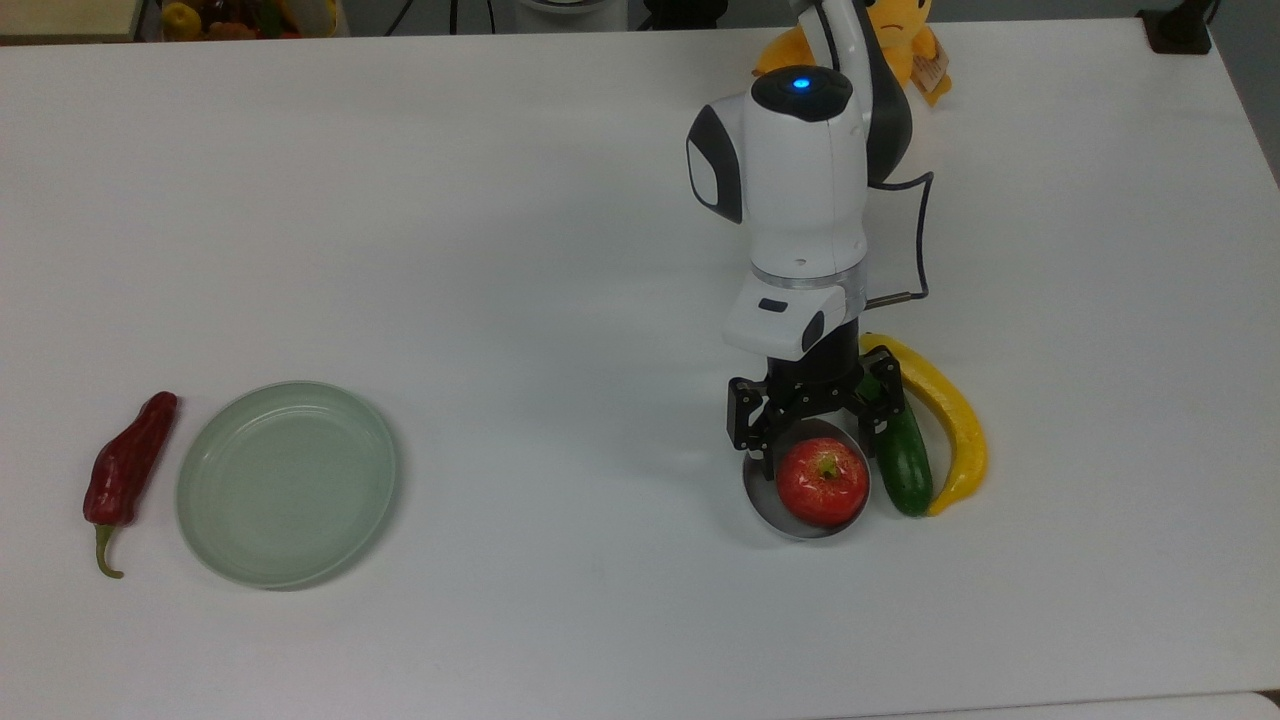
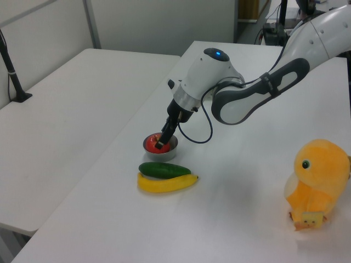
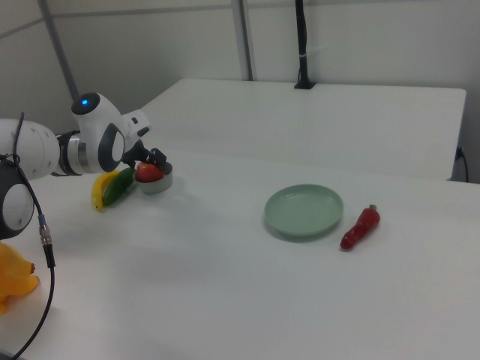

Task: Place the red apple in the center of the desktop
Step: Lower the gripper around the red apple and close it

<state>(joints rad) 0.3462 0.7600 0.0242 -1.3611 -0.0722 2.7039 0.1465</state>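
White desktop (image 1: pixel 500 200) is lying mostly bare around its middle. At the top view's 4 o'clock, the red apple (image 1: pixel 822 481) is sitting in a small metal bowl (image 1: pixel 757 487). The gripper (image 1: pixel 818 438) is straddling it with jaws wide, not gripping. Lifting and carrying are remaining; the cucumber (image 1: pixel 905 462) is crowding one finger.

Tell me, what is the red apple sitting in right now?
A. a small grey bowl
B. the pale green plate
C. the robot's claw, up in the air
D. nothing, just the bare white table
A: the red apple rests inside the small grey bowl, beside the cucumber, with the open gripper straddling it.
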